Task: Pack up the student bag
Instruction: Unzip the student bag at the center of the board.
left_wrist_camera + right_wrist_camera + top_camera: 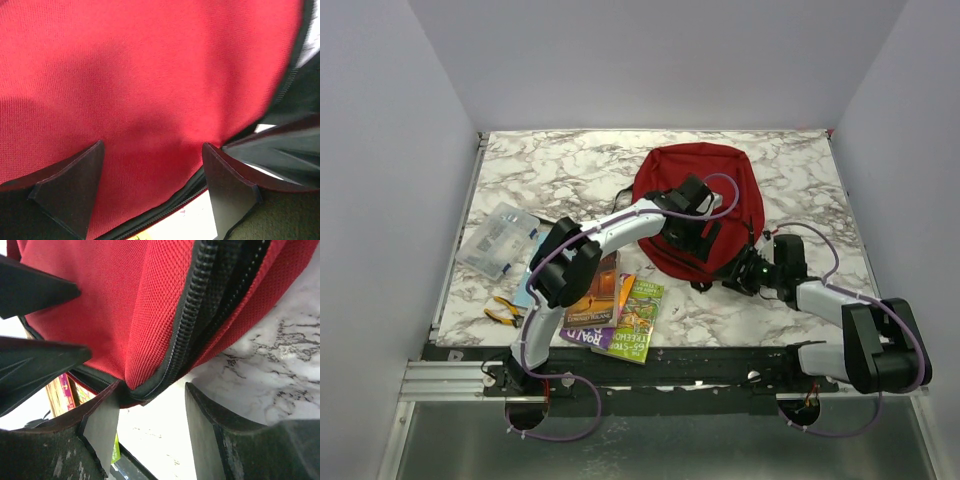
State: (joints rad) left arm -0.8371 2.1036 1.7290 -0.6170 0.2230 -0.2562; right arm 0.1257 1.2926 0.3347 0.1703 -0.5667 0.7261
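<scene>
**Item 1.** Student bag [670, 165]: dark red, lying on the marble table [550, 170] right of centre, just beyond the books [620, 305]. The fabric is soft and limp. It is probably light and will sag when lifted, so the broad panel gives poor purchase (the stiffer zipper [200, 305] rim at the near edge looks the better hold).

**Item 2.** Left gripper [152, 144]: jaws wide and empty, over the red panel.

**Item 3.** Right gripper [153, 385]: jaws parted at the zipped corner, clamping nothing.
</scene>
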